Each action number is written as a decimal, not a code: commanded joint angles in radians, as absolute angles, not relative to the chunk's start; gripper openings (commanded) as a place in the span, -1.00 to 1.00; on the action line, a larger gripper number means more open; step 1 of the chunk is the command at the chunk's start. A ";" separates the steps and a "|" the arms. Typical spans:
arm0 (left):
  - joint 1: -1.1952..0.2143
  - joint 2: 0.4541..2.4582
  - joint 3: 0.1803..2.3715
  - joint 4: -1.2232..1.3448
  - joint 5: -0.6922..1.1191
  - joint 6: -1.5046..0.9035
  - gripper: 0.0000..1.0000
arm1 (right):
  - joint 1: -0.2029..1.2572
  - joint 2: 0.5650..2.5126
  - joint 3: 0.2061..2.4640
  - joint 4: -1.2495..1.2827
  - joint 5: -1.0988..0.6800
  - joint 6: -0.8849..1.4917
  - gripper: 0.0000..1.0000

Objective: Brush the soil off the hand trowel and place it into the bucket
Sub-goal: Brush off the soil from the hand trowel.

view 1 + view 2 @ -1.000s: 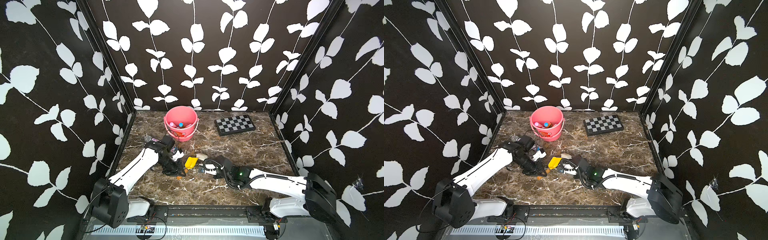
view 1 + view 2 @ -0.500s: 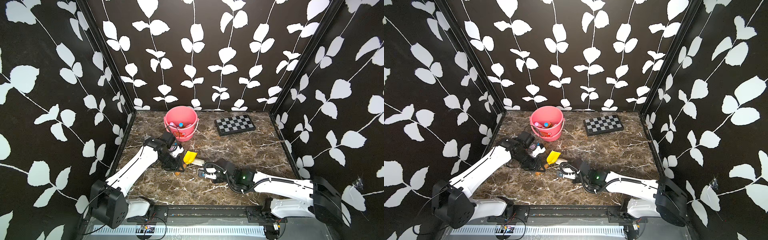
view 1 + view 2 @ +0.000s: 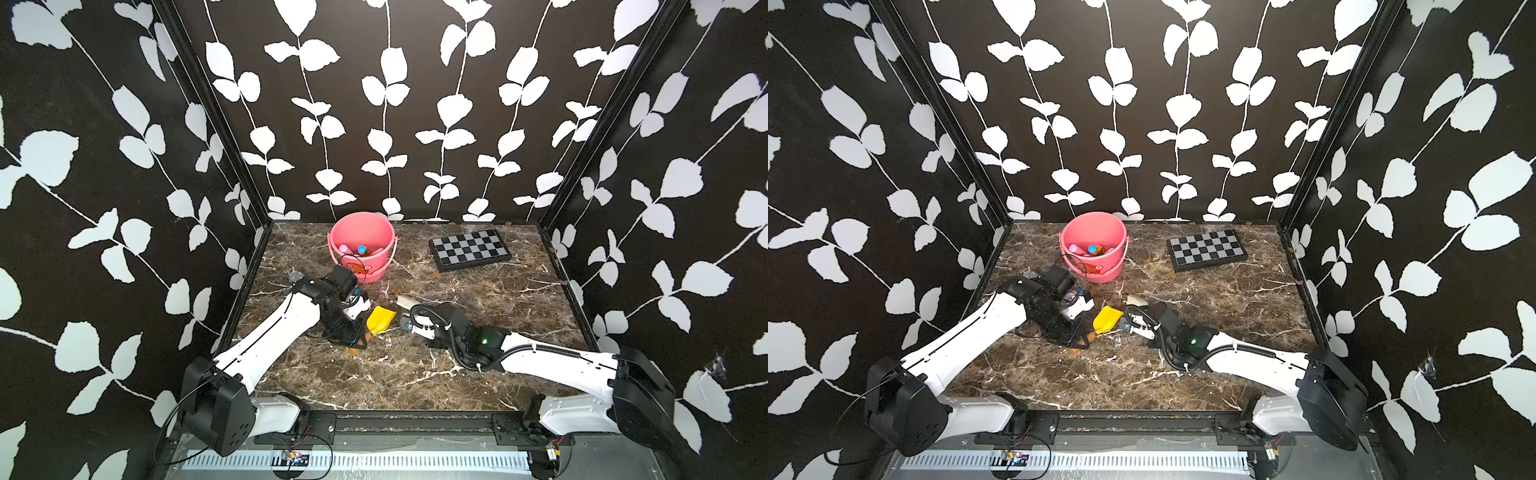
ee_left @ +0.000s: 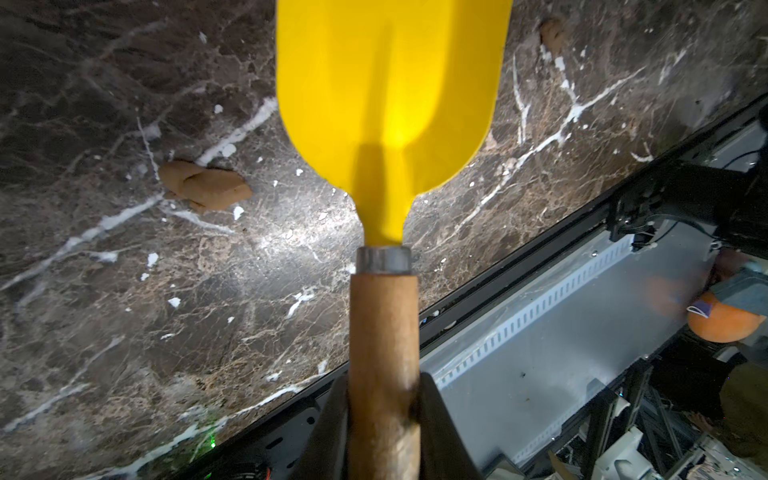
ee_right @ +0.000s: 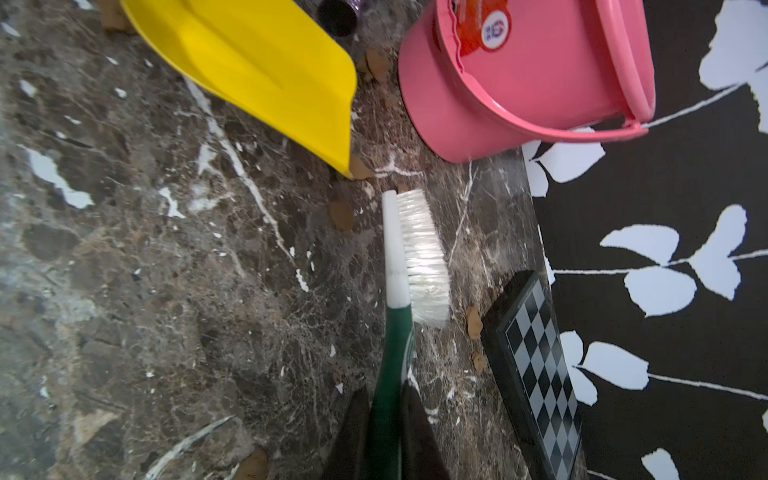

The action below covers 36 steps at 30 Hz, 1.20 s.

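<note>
My left gripper is shut on the wooden handle of the hand trowel, whose yellow blade hangs just above the marble table. In both top views the blade sits left of centre, in front of the pink bucket. No soil shows on the side of the blade I can see. My right gripper is shut on a green-handled brush with white bristles, a short gap away from the blade's edge. Brown soil lumps lie on the table.
A black-and-grey chessboard lies at the back right, with more soil lumps beside it. The bucket holds several small coloured items. Patterned walls close in three sides, and a black rail edges the front.
The brush was against the trowel blade a second ago and my right arm has drawn it off toward the back. The left arm has shifted the trowel only slightly.
</note>
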State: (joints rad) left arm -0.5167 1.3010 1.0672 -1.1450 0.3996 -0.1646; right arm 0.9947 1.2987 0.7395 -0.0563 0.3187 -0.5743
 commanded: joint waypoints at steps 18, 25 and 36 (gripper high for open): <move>-0.487 1.208 0.837 -0.565 0.971 -0.732 -1.00 | 1.037 1.127 0.485 0.357 0.059 -0.541 -1.00; -0.475 1.221 0.816 -0.586 1.011 -0.712 -1.00 | 1.007 1.135 0.465 0.457 0.220 -0.574 -1.00; -0.419 1.237 0.889 -0.783 0.968 -0.535 -1.00 | 0.926 1.142 0.483 0.423 0.437 -0.481 -1.00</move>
State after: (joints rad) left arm -0.4351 1.2438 0.8509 -0.6971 0.9794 -0.6086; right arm 0.9466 1.1584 0.4595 0.3702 0.3389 -0.5323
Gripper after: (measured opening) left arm 0.231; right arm 0.117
